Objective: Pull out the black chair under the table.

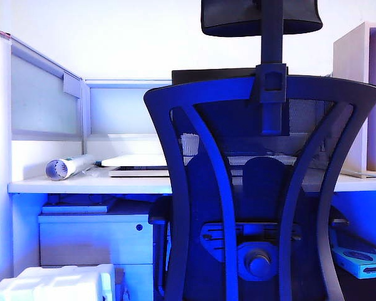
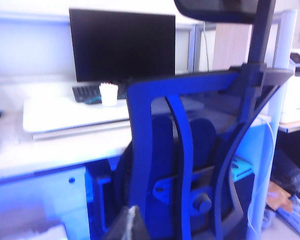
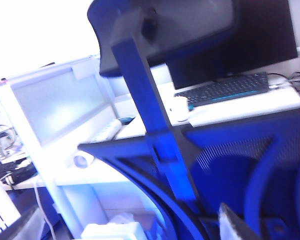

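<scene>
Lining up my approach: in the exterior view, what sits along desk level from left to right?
Partition panel → rolled paper tube → flat white board → black chair back → table edge beyond it.

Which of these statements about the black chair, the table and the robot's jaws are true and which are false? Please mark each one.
1. The black chair stands with its back toward the exterior camera. True.
2. A rolled white tube lies on the table. True.
3. The left gripper is clamped on the chair's frame. False: only its tip shows, apart from the chair.
4. The monitor lies flat on the table. False: it stands upright.
5. The right gripper holds the headrest. False: it holds nothing.
</scene>
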`<state>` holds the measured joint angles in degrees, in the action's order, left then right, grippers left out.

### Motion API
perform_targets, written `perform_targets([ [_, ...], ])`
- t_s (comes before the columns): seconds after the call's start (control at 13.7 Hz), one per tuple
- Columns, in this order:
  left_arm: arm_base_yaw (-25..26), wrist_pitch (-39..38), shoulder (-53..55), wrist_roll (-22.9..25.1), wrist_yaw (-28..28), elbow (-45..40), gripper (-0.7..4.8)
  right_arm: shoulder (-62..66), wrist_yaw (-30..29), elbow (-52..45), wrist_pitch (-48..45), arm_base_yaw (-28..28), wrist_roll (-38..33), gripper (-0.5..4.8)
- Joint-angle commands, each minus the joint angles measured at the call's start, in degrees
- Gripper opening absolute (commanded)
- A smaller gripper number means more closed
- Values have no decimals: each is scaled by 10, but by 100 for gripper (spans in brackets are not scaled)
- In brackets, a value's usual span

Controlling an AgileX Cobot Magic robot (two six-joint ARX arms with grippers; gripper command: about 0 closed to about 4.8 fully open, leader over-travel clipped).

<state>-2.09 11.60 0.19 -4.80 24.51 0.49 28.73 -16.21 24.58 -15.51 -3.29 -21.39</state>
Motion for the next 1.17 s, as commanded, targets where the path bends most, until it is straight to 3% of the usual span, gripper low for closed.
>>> perform_targets([
  [0.07, 0, 14, 0, -2, 3, 0, -5, 125, -47, 75, -51, -3, 0, 479],
  [0.51, 0, 14, 0, -4, 0, 0, -5, 479, -58, 334, -88, -37, 6, 479],
  [0.87, 1, 13, 0, -4, -3, 0, -5, 584, -52, 425, -88, -63, 7, 479],
  [1.17, 1, 10, 0, -4, -3, 0, -5, 623, -13, 459, -89, -76, 6, 474],
])
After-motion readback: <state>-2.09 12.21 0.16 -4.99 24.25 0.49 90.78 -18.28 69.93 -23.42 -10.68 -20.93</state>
